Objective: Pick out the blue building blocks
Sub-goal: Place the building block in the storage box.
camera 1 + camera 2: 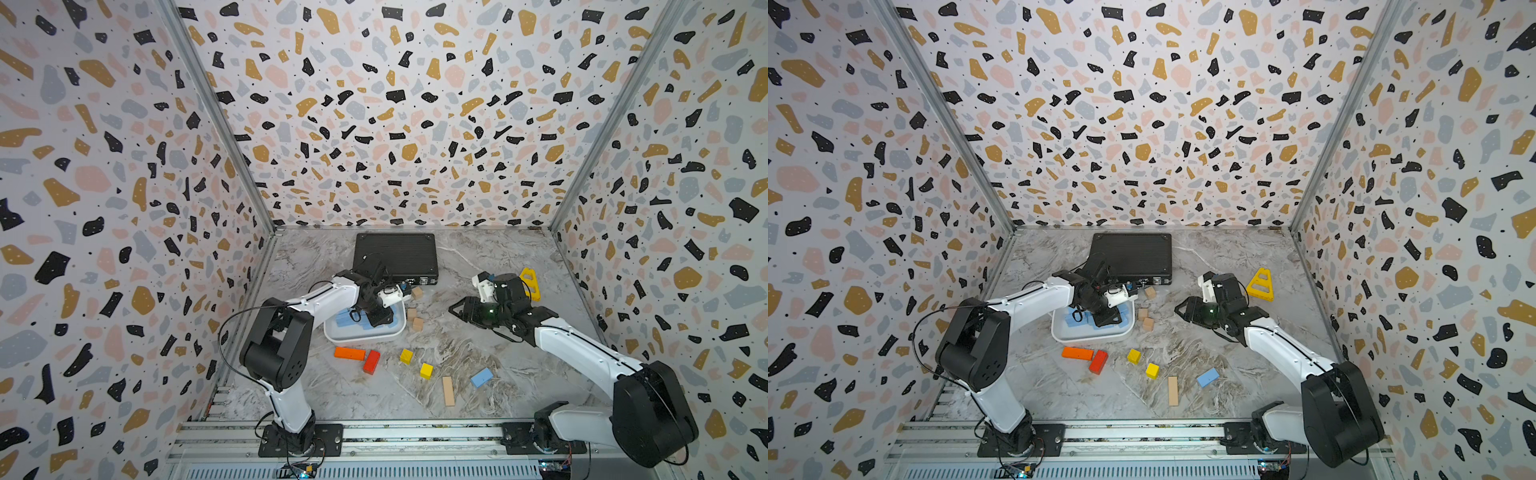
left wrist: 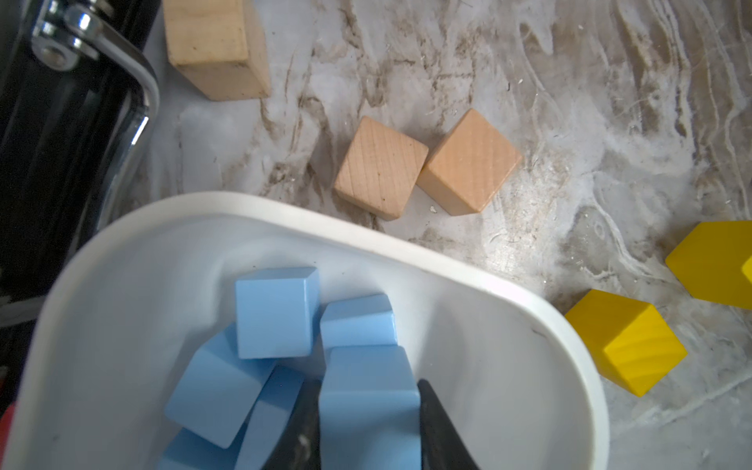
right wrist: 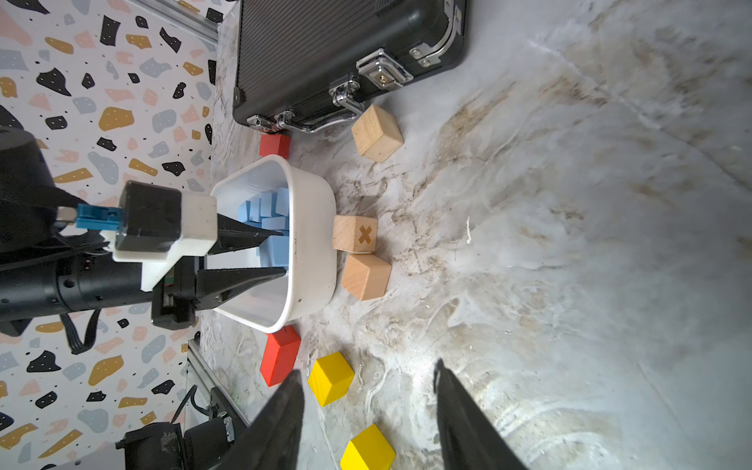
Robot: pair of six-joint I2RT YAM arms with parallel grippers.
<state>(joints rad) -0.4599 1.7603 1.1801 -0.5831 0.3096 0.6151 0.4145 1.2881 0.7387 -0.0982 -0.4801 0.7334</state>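
Several blue building blocks [image 2: 276, 313] lie piled in a white tray [image 1: 365, 338] left of the table's middle, and the pile [image 3: 264, 207] also shows in the right wrist view. My left gripper [image 2: 366, 384] reaches down into the tray, shut on one blue block [image 2: 368, 407] that fills the gap between its jaws. In both top views this gripper [image 1: 376, 318] [image 1: 1106, 318] hides part of the pile. One more blue block [image 1: 481, 377] [image 1: 1207, 377] lies flat on the table, front right. My right gripper [image 1: 457, 309] [image 3: 368, 368] hovers open over bare table right of the tray, holding nothing.
A black case [image 1: 395, 255] sits behind the tray. Tan cubes [image 1: 417, 324] rest by the tray's right side. An orange block [image 1: 349, 353], a red block [image 1: 371, 361], two yellow cubes [image 1: 406, 356] and a tan bar [image 1: 448, 390] lie in front. A yellow triangular piece [image 1: 530, 282] stands at back right.
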